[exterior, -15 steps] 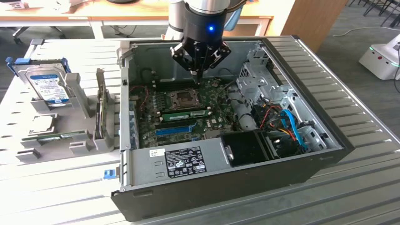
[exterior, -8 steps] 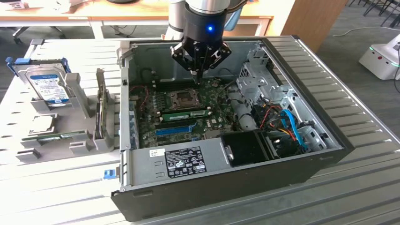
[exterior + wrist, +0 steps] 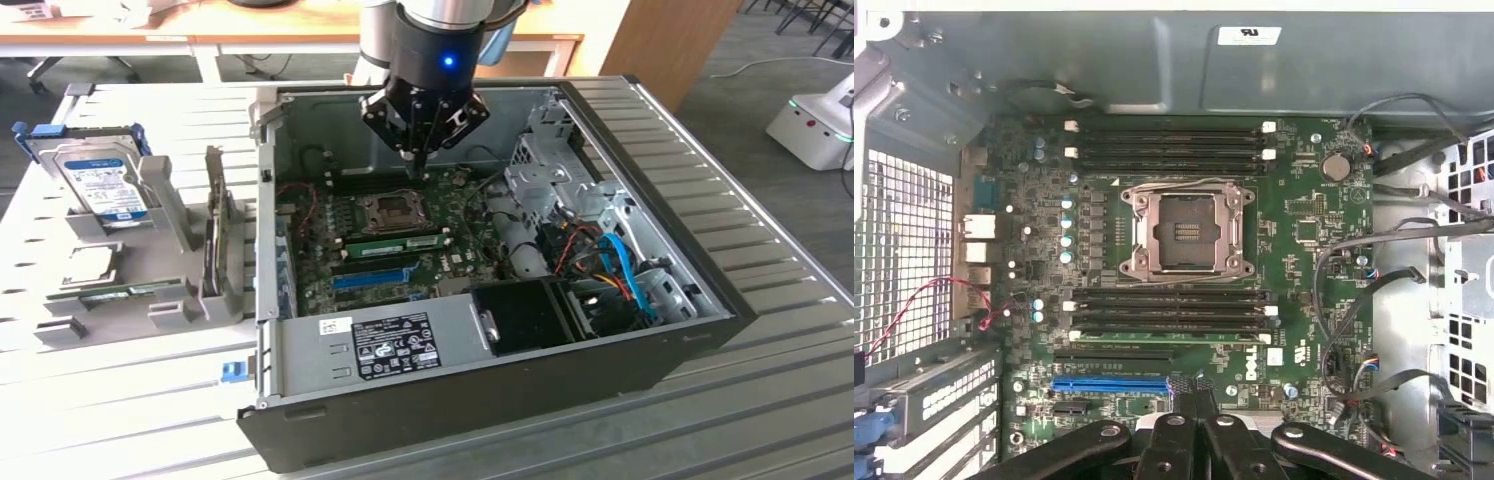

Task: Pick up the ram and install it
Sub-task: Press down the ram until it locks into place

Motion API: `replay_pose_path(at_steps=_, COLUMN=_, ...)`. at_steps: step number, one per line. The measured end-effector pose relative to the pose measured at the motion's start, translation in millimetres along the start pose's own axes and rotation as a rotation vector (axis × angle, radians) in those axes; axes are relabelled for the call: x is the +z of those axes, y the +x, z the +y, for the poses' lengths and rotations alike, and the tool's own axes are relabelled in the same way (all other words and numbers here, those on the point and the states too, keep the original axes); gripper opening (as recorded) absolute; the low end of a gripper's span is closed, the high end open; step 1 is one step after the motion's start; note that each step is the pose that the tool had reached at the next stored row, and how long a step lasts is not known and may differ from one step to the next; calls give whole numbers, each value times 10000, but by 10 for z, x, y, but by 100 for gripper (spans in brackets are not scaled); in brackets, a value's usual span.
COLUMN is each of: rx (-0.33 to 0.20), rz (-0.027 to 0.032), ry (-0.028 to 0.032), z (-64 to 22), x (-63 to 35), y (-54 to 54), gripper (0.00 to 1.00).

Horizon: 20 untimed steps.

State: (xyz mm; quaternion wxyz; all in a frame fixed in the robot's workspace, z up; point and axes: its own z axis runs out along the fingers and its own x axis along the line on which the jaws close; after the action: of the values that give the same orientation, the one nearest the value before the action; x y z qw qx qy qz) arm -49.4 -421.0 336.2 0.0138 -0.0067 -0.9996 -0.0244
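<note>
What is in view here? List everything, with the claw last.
computer case: one, black, open, on the table
motherboard: one, green, inside the case
processor socket: one, silver, mid-board
ram: one, green, in a slot beside the socket
long slot: one, blue, on the motherboard
hard drive: one, silver with blue label, in a grey holder, exterior view's left
table: one, pale, slatted
claw: one, black, shut, above the motherboard

Open case top (image 3: 587,95) gives clear access above motherboard (image 3: 1304,230); cables (image 3: 621,265) (blue, black) crowd drive cage (image 3: 561,165) side.
</note>
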Motion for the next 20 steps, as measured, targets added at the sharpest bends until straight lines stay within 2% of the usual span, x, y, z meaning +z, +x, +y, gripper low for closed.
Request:
replay_pose_path(at_steps=4, rx=0, rz=-1, ry=-3, z=0, x=-6, y=0, gripper=11)
replay_pose_path(at_steps=8, rx=0, rz=-1, ry=-2, z=4, x=-77, y=2, gripper=11)
replay_pose_path(at_steps=13, rx=-1, rz=-6, ry=-2, z=4, x=-79, y=2, gripper=11)
replay_pose_path(at_steps=14, rx=-1, rz=-23, ry=-2, z=4, x=-80, y=2, gripper=11)
replay_pose_path(at_steps=17, rx=-12, rz=-192, ry=-4, z=4, x=-80, y=2, gripper=11)
replay_pose_path(at_steps=18, rx=-14, rz=-225, ry=-6, z=4, x=-79, y=2, gripper=11)
replay_pose_path(at_steps=20, rx=-16, rz=-236, ry=-6, z=4, x=-80, y=1, gripper=11)
